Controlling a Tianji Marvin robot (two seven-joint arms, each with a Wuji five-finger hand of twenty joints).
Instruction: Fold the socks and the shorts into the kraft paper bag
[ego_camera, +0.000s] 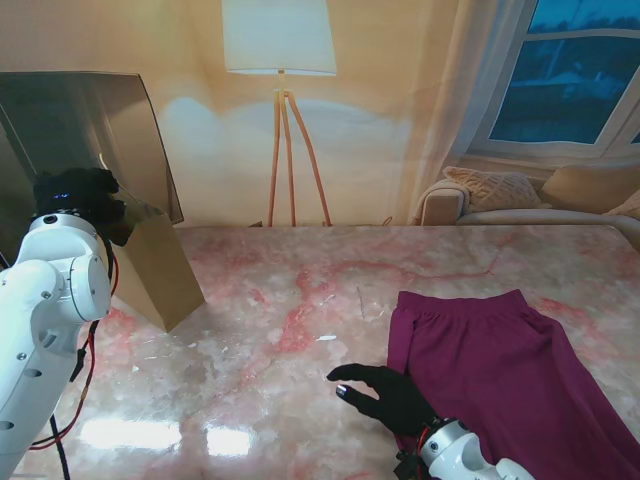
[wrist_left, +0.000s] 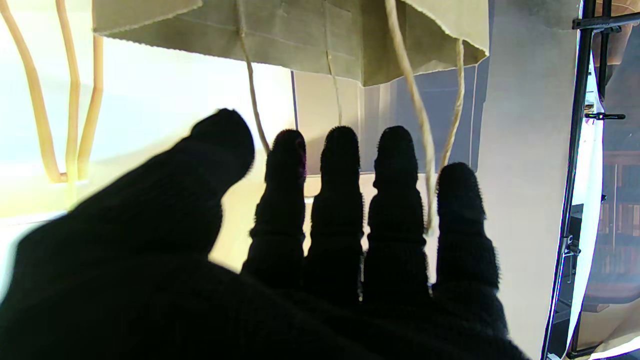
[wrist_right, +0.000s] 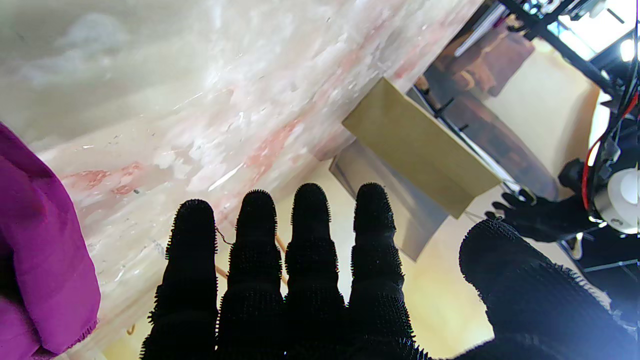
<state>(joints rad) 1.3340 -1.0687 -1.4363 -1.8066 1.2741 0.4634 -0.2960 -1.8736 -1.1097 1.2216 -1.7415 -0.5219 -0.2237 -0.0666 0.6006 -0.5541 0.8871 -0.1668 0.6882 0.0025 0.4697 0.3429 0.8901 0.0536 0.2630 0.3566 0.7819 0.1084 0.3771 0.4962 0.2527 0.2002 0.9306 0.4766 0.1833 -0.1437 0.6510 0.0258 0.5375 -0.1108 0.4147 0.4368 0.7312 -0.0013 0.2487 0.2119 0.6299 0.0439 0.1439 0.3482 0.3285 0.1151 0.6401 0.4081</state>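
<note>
Our right hand (ego_camera: 392, 397) hovers empty with fingers spread at the near left edge of the purple shorts (ego_camera: 510, 375), probably ready to fold, while our left hand (ego_camera: 78, 200), fingers apart, waits by the bag (ego_camera: 150, 255); socks unseen.

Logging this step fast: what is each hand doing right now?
Left hand: open, fingers spread, holding nothing, by the kraft paper bag.
Right hand: open, holding nothing, beside the shorts.
</note>
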